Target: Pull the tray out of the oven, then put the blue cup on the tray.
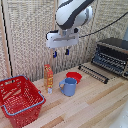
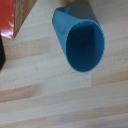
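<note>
While end effector (image 1: 60,52) hovers, blue cup (image 2: 82,42) handle visible.

Raised arm (image 1: 74,15), jaws apart, pointing down.

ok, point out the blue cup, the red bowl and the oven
blue cup (image 1: 69,86), exterior view, on its side wall
red bowl (image 1: 74,76), exterior view, on its rim
oven (image 1: 113,55), exterior view, on its front
</note>
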Motion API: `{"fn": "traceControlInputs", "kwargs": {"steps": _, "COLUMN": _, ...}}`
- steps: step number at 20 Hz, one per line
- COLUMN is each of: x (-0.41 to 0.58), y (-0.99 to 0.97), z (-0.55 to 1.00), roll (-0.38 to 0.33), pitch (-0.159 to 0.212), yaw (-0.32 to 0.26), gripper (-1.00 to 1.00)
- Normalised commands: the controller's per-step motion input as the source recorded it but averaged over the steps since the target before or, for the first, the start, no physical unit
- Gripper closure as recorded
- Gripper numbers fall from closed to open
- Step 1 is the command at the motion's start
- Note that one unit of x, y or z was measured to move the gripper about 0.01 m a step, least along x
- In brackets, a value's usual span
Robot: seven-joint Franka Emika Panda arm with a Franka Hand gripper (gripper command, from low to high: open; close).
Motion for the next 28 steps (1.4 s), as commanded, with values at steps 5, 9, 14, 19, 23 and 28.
{"fn": "traceControlInputs", "kwargs": {"steps": 5, "x": 0.039, "y": -0.36, "z": 0.02, "roll": -0.259, "pitch": 0.047, "yaw": 0.108, "gripper": -1.00}}
{"fn": "traceControlInputs", "kwargs": {"steps": 9, "x": 0.000, "y": -0.40, "z": 0.00, "roll": -0.267, "pitch": 0.006, "yaw": 0.122, "gripper": -1.00}}
{"fn": "traceControlInputs", "kwargs": {"steps": 14, "x": 0.000, "y": -0.41, "z": -0.07, "roll": -0.287, "pitch": 0.047, "yaw": 0.112, "gripper": -1.00}}
{"fn": "traceControlInputs", "kwargs": {"steps": 19, "x": 0.000, "y": -0.49, "z": -0.13, "roll": -0.309, "pitch": 0.075, "yaw": 0.067, "gripper": -1.00}}
{"fn": "traceControlInputs", "kwargs": {"steps": 23, "x": 0.000, "y": -0.50, "z": -0.01, "roll": -0.314, "pitch": 0.005, "yaw": 0.060, "gripper": -1.00}}
{"fn": "traceControlInputs", "kwargs": {"steps": 28, "x": 0.000, "y": -0.35, "z": -0.05, "roll": -0.296, "pitch": -0.036, "yaw": 0.108, "gripper": -1.00}}
